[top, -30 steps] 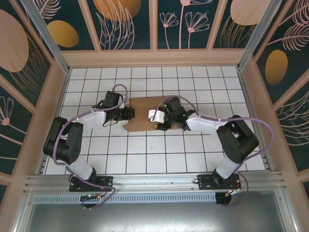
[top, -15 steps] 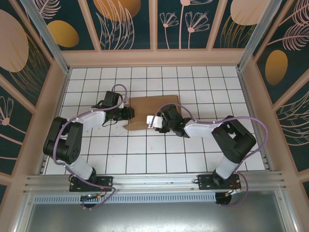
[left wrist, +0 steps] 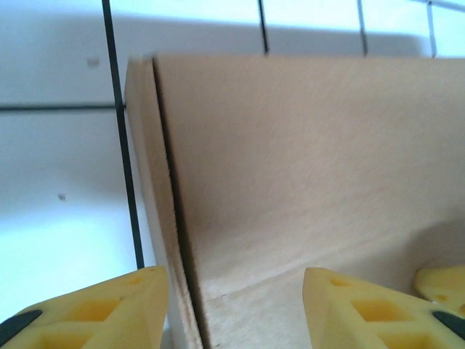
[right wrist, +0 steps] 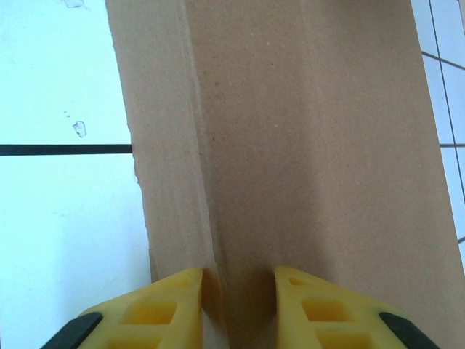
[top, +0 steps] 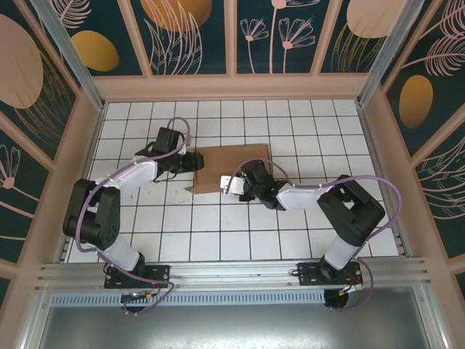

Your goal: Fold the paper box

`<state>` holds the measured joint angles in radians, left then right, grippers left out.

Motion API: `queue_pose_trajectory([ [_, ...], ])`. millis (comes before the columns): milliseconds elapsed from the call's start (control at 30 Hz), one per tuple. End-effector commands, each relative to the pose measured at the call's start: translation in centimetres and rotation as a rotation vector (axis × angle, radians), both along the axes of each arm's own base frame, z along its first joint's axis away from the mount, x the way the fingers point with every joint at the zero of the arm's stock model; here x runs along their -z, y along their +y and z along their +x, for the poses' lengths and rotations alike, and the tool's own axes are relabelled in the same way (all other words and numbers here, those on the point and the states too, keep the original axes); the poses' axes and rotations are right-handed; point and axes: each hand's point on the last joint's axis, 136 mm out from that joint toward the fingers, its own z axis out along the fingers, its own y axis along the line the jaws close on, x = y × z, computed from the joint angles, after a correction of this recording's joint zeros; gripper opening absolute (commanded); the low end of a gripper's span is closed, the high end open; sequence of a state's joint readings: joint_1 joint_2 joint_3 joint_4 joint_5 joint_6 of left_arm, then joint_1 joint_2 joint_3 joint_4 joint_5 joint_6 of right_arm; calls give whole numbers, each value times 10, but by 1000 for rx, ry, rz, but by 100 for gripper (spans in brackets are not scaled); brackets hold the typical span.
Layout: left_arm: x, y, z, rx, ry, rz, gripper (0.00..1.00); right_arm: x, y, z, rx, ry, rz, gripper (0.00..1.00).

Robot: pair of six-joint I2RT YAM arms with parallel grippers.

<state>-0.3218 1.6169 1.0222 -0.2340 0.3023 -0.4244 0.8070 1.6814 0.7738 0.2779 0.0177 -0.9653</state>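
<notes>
Cardboard of the paper box [top: 232, 163] lies centred on the tabletop [top: 305, 123], mostly flat — most folding seemingly remains. Jaws of the left gripper [left wrist: 232, 313] stand apart astride its left flap; those of the right gripper [right wrist: 238, 305] hug the near fold — clamped or not, I cannot tell.

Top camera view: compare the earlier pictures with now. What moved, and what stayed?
The right gripper lowered slightly and turned a little; its fingers straddle a fold of the box. The left gripper shifted slightly farther away at the box's left edge. The box stayed put.

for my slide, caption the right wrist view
Right gripper straddling a raised fold of the paper box on the tiled table
</notes>
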Motion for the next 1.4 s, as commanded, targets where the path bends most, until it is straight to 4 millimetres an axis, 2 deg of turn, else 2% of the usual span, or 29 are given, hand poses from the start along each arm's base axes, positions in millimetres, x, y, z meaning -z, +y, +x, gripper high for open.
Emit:
queue_pose_trajectory([
  [0,-33,-6,9,-12,-42,-34,51,38,-16,-18,12,88,-106,24],
  [133,-30,-36,7,60,-8,-64,51,39,-15,-20,18,91,-112,18],
  [267,-17,-68,-1,129,33,-55,50,40,-11,-24,17,92,-115,14],
  [300,-8,-74,-3,127,61,-70,50,41,-11,-25,22,92,-114,14],
  [400,0,-83,-11,105,103,-148,48,40,-9,-24,51,99,-95,11],
  [500,11,-89,-20,114,126,-151,48,33,-7,-18,90,92,-54,8],
  [700,41,-84,-36,107,180,-128,46,14,1,-10,134,80,35,8],
  [833,59,-80,-44,116,211,-105,46,-4,3,-8,151,62,104,19],
  [967,69,-75,-47,124,222,-72,46,-42,2,-4,172,66,231,37],
  [1133,63,-77,-45,138,204,-75,46,-95,-8,-8,251,179,441,54],
  [1233,59,-78,-43,144,196,-78,46,-118,-28,-4,420,287,553,54],
  [1300,55,-79,-43,151,190,-83,46,-123,-49,3,593,350,593,54],
  [1367,48,-79,-41,159,167,-76,48,-119,-68,4,704,453,593,54],
])
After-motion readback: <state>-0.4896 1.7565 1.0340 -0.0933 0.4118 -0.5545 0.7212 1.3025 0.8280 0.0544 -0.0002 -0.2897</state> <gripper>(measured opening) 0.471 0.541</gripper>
